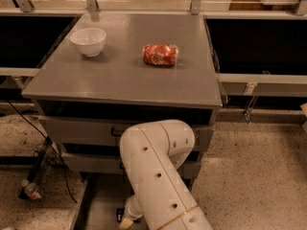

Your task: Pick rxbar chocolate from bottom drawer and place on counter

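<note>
The counter [120,75] is the broad grey top of the drawer cabinet. Below it the bottom drawer [100,200] is pulled out, showing its plain grey floor. My white arm [158,176] bends down in front of the cabinet and reaches into that drawer. The gripper [125,218] is low at the picture's bottom edge, over the drawer floor, mostly hidden by the arm. A small dark shape sits against it; I cannot tell whether it is the rxbar chocolate. No bar lies on the counter.
A white bowl [88,41] stands at the counter's back left and a red soda can [159,54] lies on its side near the middle. Two grey drawers with black handles [86,131] sit above the open one. Cables and a bottle [31,190] lie on the floor at left.
</note>
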### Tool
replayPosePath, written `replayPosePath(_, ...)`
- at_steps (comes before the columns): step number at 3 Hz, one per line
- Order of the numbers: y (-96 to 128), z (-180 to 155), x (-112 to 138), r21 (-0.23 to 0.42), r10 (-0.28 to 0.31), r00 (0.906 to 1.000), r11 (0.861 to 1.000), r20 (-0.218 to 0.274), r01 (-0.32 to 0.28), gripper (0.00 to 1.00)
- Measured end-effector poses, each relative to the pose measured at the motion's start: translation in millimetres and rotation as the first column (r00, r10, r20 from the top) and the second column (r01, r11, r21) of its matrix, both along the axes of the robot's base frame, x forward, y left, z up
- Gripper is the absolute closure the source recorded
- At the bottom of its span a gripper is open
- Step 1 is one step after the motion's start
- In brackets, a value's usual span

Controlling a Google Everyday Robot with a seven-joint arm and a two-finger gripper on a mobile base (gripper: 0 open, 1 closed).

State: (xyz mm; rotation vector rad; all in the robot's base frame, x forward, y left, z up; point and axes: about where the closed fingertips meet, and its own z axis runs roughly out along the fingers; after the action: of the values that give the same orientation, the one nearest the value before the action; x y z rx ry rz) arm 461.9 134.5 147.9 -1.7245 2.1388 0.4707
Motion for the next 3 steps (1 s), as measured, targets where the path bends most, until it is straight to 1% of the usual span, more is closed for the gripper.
replayPosePath(1,0.2,-0.7,-1.0,0.009,-0.001,1.0000,1.000,0.006,0.001,0.36)
replayPosePath(2,0.4,-0.4,-1.8,0.019,0.002,0.9999,1.000,0.012,-0.002,0.15)
replayPosePath(3,0.5,-0.4,-1.9,0.019,0.002,0.9999,1.000,0.012,-0.002,0.02)
